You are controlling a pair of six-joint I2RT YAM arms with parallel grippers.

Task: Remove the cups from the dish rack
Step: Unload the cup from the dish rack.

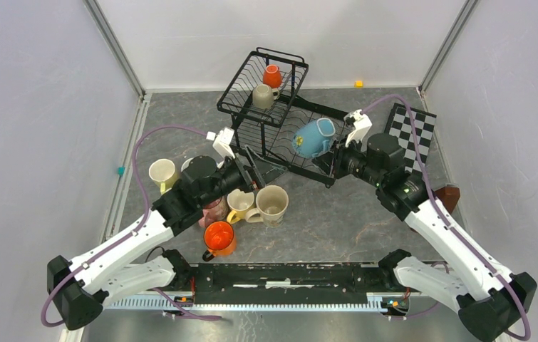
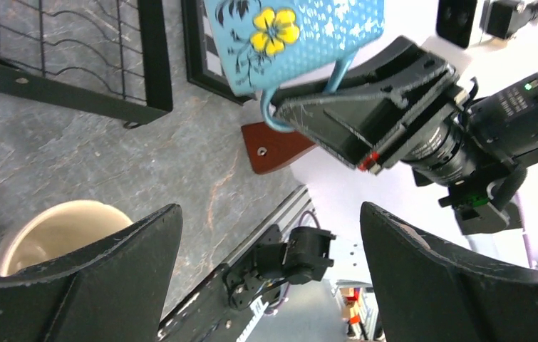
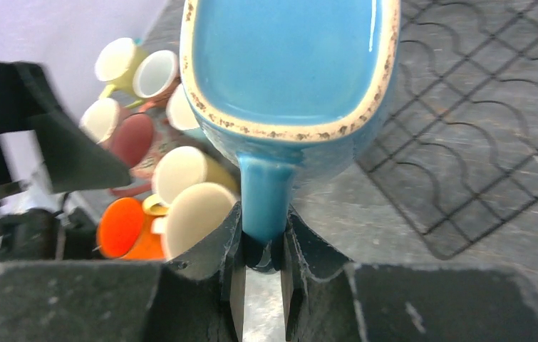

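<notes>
The black wire dish rack [image 1: 266,114] stands at the back middle. An orange cup [image 1: 272,75] and a beige cup [image 1: 264,95] sit in its upper basket. My right gripper [image 1: 335,155] is shut on the handle [image 3: 264,199] of a light blue cup [image 1: 313,137], which hangs over the lower tray. A yellow flower marks that blue cup [image 2: 294,35] in the left wrist view. My left gripper [image 1: 257,169] stands open and empty by the rack's front left corner. Unloaded cups stand near it: cream [image 1: 162,173], yellow [image 1: 239,204], beige [image 1: 271,204] and orange [image 1: 219,237].
A black-and-white checkered board [image 1: 410,128] lies at the right of the rack, and a brown wooden block [image 1: 449,196] sits near the right wall. A pink cup [image 1: 214,210] is partly hidden under my left arm. Grey walls close in both sides.
</notes>
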